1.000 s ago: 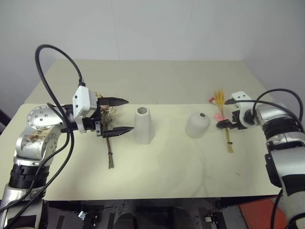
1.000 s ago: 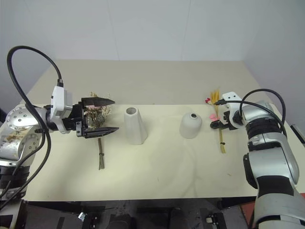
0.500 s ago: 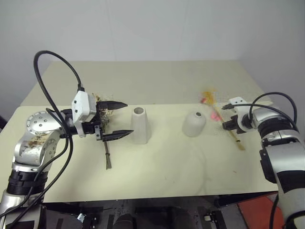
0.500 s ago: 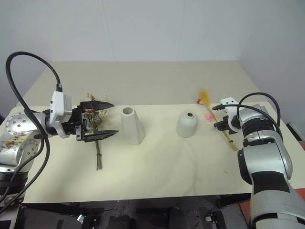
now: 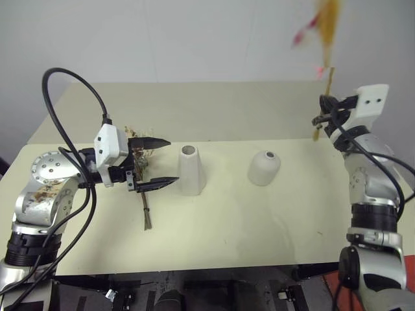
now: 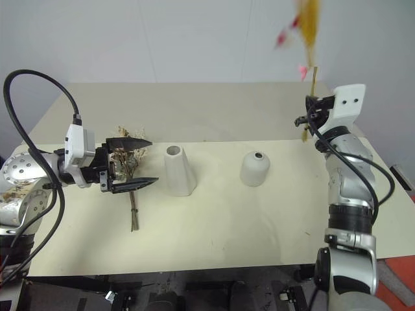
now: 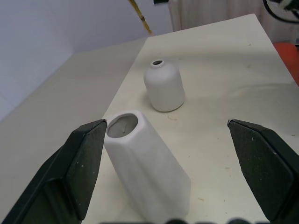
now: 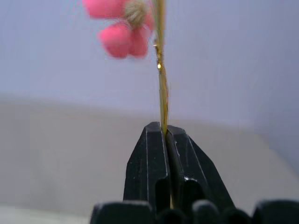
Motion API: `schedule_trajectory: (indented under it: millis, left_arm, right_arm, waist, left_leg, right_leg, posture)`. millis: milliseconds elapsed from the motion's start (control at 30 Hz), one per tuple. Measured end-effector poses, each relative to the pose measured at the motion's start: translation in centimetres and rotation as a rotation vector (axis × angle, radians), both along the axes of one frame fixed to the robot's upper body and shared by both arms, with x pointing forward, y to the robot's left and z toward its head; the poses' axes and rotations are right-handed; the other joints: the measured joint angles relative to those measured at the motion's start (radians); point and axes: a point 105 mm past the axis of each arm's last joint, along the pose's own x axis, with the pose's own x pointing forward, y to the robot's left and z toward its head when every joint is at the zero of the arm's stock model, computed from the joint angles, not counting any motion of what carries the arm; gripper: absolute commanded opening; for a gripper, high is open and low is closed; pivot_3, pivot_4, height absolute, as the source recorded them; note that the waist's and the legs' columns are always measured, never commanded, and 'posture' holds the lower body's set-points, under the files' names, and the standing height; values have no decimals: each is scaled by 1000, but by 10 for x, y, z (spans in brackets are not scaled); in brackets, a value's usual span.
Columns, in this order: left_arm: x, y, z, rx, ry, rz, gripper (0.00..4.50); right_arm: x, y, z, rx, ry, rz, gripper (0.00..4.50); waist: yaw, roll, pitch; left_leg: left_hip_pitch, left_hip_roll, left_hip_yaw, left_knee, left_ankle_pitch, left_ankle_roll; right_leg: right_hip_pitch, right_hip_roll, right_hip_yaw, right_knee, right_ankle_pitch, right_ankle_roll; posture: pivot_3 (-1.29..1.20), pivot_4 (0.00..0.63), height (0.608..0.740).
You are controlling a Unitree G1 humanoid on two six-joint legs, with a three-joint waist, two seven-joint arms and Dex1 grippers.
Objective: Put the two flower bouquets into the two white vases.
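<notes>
Yellow-orange stalks with small pink blossoms, the grass spray (image 5: 326,39), stand upright in the air above the right edge of the table (image 5: 259,220), pinched low on the stems by the right gripper (image 5: 322,116), whose two black fingers (image 8: 149,163) are pressed together on the stalk. Holding it near the cut end, with the heads up, leaves the short tail below the grip free to be lowered into a narrow mouth; that looks like the point of the lift.

The squat vase (image 5: 264,168) sits near the middle of the table, toward the right edge, and is the nearer of the two to this arm, so it is the likely target. The tall vase (image 5: 192,170) stands just left of centre, well apart from it. Both mouths are empty.

The bushy bunch (image 5: 144,175) lies flat toward the left edge, stems pointing to the front edge. The left gripper (image 5: 159,162) hovers over its head with jaws spread wide, holding nothing, pointing toward the tall vase. This bunch is not yet picked up, so the task is at an early stage.
</notes>
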Motion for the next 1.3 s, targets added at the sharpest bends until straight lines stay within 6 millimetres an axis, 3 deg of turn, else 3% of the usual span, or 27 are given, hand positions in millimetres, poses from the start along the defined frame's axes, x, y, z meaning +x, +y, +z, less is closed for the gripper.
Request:
schedule_trajectory:
  millis: [167, 600, 1300]
  left_arm:
    - [4, -4, 5, 7, 0, -34, 4500]
    - [2, -4, 2, 28, 12, -42, 4500]
    - [1, -2, 3, 27, 11, -7, 4500]
  right_arm:
    - [-28, 28, 25, 71, -129, 74, 57]
    - [-25, 61, -17, 152, 7, 163, 57]
    - [-9, 69, -40, 124, 71, 172, 57]
  waist:
    - [0, 0, 0]
    - [-4, 0, 0]
    - [-4, 0, 0]
  left_leg:
    - [5, 0, 0, 0, 0, 0]
    - [5, 0, 0, 0, 0, 0]
    - [5, 0, 0, 0, 0, 0]
  right_leg:
    - [3, 0, 1, -1, 1, -1]
    - [2, 1, 1, 0, 1, -1]
    - [2, 1, 1, 0, 1, -1]
  posture:
    - [0, 150, 740]
    - [0, 150, 740]
    - [0, 150, 740]
